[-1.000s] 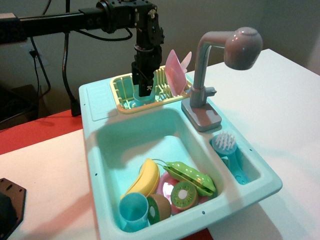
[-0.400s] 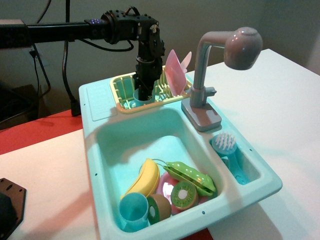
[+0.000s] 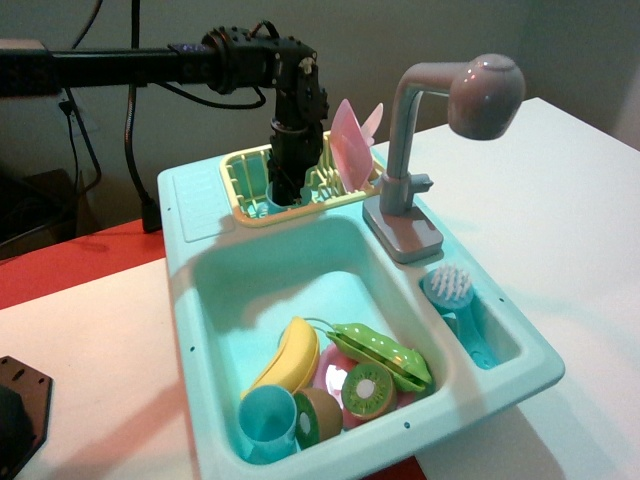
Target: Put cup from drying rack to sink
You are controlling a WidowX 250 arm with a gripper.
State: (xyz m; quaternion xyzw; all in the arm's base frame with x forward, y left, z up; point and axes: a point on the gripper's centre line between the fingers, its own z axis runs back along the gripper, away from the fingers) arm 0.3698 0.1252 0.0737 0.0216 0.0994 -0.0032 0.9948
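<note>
A: Where is the cup [image 3: 283, 196] right now?

B: It sits in the drying rack [image 3: 243, 186], at the back of the sink [image 3: 195, 300], left of the faucet [image 3: 420, 150]. Only a bit of pale blue shows, low down among the yellow slats.

A: And the gripper [image 3: 287, 185]?

B: It hangs straight down into the rack, right at the cup. The black body hides most of the cup.

A: Are the jaws closed on it?

B: I cannot tell. The tips are down inside the rack, dark against the cup, and the gap between them does not show.

A: What else is in the rack?

B: A pink plate [image 3: 350, 140] stands tilted on edge in the slats, just right of the gripper, between it and the faucet.

A: What lies in the basin?

B: Toy food, all in the front part, well apart from the rack. A yellow banana [image 3: 290, 355], a green pea pod [image 3: 385, 352], two kiwi halves [image 3: 368, 388] and a pink dish [image 3: 330, 378] under them. A deeper blue cup [image 3: 268, 420] with no handle lies in the front left corner.

A: And the side compartment?

B: A blue brush [image 3: 455, 295] lies there, right of the basin, in front of the faucet.

A: What does the sink stand on?

B: A white table [image 3: 560, 220].
</note>
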